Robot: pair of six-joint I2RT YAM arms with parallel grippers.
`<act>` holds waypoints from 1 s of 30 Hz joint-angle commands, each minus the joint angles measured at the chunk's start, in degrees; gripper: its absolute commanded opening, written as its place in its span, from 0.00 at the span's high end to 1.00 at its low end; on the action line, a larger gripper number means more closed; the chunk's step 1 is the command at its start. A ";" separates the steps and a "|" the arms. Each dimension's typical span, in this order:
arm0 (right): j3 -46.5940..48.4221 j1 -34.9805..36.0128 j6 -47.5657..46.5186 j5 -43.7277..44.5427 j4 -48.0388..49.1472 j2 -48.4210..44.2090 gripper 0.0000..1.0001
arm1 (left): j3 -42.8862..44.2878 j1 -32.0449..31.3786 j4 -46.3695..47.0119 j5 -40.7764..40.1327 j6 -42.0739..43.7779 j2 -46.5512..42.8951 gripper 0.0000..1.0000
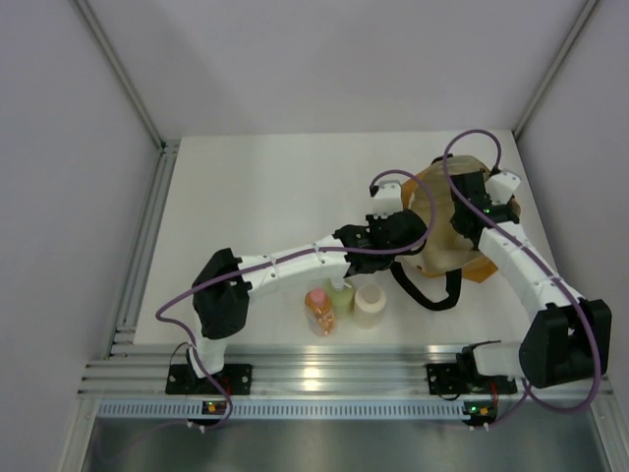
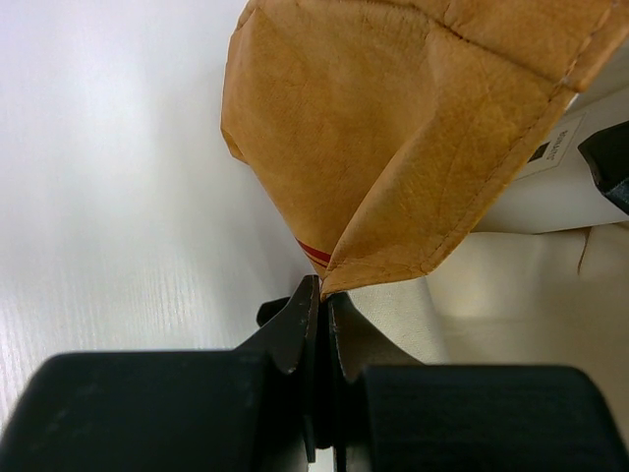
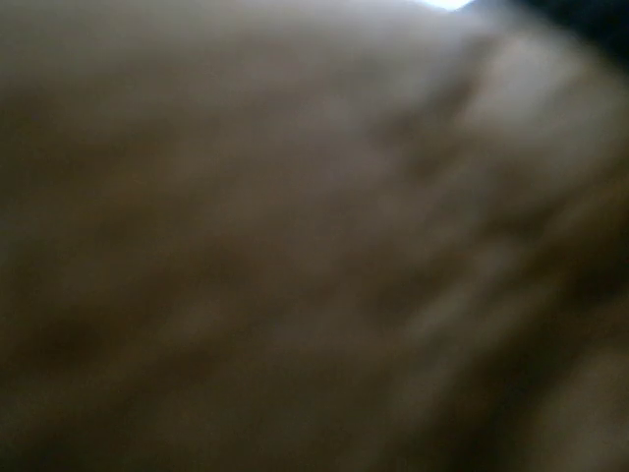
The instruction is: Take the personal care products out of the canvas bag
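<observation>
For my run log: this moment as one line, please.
left hand: shut on canvas bag rim | right hand: inside bag, unseen | orange bottle, yellow-green bottle, cream bottle: on table

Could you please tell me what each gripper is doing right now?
Left gripper: closed on the canvas bag edge.
Right gripper: inside the bag, cannot be told.

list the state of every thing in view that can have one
canvas bag: on the table, rim pinched, mouth open
left gripper: jaws shut on the canvas bag's rim
right gripper: down inside the canvas bag, jaws hidden
orange bottle: upright on the table, outside the bag, capped
yellow-green bottle: upright, outside the bag, capped
cream bottle: upright, outside the bag
</observation>
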 commanded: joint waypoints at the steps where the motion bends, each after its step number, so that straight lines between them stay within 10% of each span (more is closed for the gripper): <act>1: 3.02 -0.92 -2.55 -5.99 1.46 -2.37 1.00 | 1.88 -0.03 -0.74 -0.67 0.94 -1.49 1.00; 30: -2.69 0.66 -26.46 -29.20 12.89 -20.83 1.00 | 1.36 -0.03 -1.09 -1.10 -0.29 -4.21 1.00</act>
